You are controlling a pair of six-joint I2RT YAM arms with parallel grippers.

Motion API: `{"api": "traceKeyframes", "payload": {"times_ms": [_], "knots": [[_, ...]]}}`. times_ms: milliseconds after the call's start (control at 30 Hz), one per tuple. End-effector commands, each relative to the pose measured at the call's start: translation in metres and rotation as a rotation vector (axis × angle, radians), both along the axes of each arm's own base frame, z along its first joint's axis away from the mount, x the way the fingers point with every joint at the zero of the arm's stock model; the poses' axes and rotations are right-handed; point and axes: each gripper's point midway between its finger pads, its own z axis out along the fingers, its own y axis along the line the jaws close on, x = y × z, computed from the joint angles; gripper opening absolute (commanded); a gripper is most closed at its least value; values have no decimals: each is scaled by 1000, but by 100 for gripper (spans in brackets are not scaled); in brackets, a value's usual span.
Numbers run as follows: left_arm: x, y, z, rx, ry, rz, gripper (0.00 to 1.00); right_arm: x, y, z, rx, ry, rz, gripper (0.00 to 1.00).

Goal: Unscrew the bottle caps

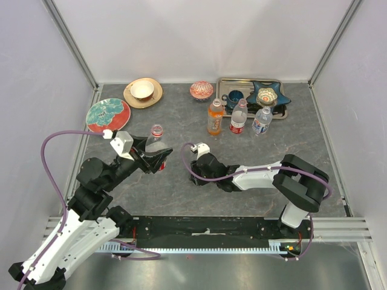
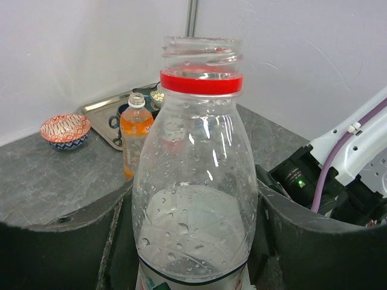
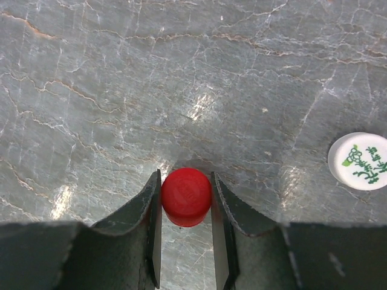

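The open bottle (image 1: 156, 142) stands upright, well left of the metal tray (image 1: 224, 84) and nearer the arms. Its long axis is vertical and its bare threaded mouth points straight up, with a red ring just below the threads. It is clear, with droplets on the inside wall. The left gripper (image 1: 154, 158) is clamped on its lower body, one dark finger (image 2: 60, 248) on each side.

Between this bottle and the tray, nearer the arms than the tray, the right gripper (image 3: 185, 181) is closed on the red cap (image 3: 186, 196). Both jaws touch its sides and its flat top faces the wrist camera. Whether the cap rests on the grey table (image 3: 121, 90) cannot be told. A white cap (image 3: 361, 161) lies flat on the table off to one side of it.

Three more bottles stand upright along the tray's near edge: the orange bottle (image 1: 215, 116) at its left corner, then the red-labelled bottle (image 1: 239, 118), then the blue-labelled bottle (image 1: 262, 121). A blue mug (image 1: 234, 98) sits on the tray.
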Motion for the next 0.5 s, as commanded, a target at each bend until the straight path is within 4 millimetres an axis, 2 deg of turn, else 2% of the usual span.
{"api": "traceKeyframes", "payload": {"times_ms": [0, 33, 133, 333, 467], "knots": [[4, 3, -1, 18, -38, 24, 53, -4, 2, -4, -7, 22, -7, 27], [4, 4, -2, 19, -36, 25, 54, -5, 1, -4, -9, 23, -10, 36], [4, 3, -3, 16, -33, 23, 54, -7, -2, -1, -16, 16, -17, 48], [5, 1, -4, 16, -28, 17, 54, -8, 0, 19, -4, -21, -25, 59], [4, 1, -5, 14, -23, 12, 54, -5, 4, 45, 30, -64, -34, 63]]}}
